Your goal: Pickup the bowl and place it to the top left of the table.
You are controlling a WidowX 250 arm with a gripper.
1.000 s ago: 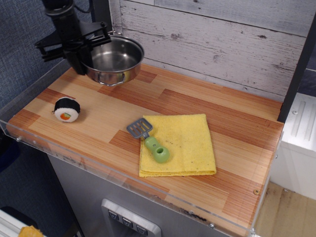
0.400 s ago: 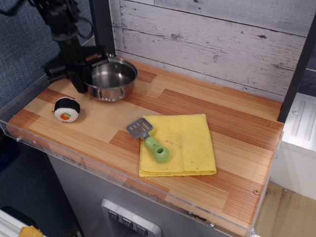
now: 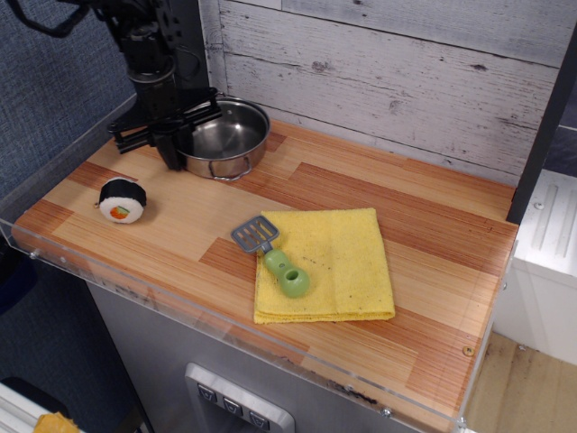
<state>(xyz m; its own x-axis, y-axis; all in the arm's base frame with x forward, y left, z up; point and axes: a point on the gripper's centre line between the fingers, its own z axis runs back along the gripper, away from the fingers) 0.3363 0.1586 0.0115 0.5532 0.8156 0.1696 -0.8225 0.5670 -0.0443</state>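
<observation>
The shiny steel bowl (image 3: 227, 135) with wire loop handles is at the back left of the striped wood table (image 3: 424, 225), close to the plank wall. It sits low, on the tabletop or just above it; I cannot tell which. My black gripper (image 3: 175, 152) comes down from above at the bowl's left rim and is shut on that rim. The bowl is upright and looks empty.
A sushi-roll toy (image 3: 123, 200) lies near the left front. A green spatula (image 3: 275, 257) rests on the left edge of a yellow cloth (image 3: 334, 266) mid-table. A clear acrylic rim (image 3: 180, 302) edges the table, and the plank wall (image 3: 379, 63) stands behind.
The gripper lowered the bowl from above the table down to the surface, then shifted it a little right and back toward the wall. Its hold on the rim is unchanged.
</observation>
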